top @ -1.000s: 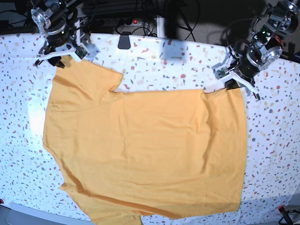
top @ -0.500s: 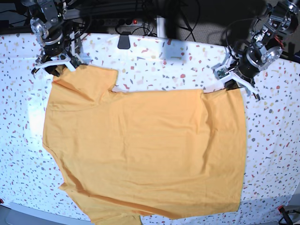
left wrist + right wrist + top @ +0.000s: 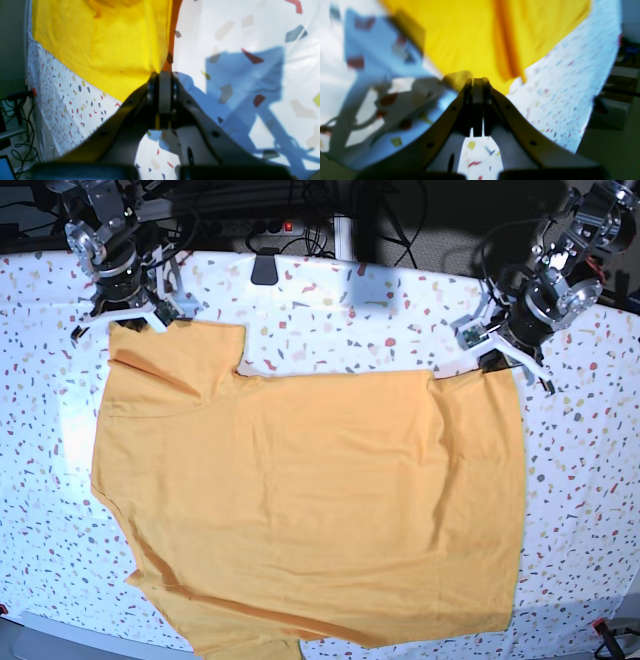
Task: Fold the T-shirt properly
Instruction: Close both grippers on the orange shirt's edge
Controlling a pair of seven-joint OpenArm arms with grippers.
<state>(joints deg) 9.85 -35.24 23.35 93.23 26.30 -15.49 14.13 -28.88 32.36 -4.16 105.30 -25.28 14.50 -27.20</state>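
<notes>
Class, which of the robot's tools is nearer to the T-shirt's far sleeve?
Right. The right tool sits at the outer edge of the sleeve. The left tool is at the opposite end of the T-shirt, shut on its hem corner.

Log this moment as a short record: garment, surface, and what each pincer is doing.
garment: T-shirt, orange-yellow, spread flat, plain side up
surface: table, white cover with coloured flecks
left pincer: shut on the T-shirt's far hem corner
right pincer: shut at the edge of the far sleeve; blur hides whether cloth is pinched
folds made: none visible
</notes>
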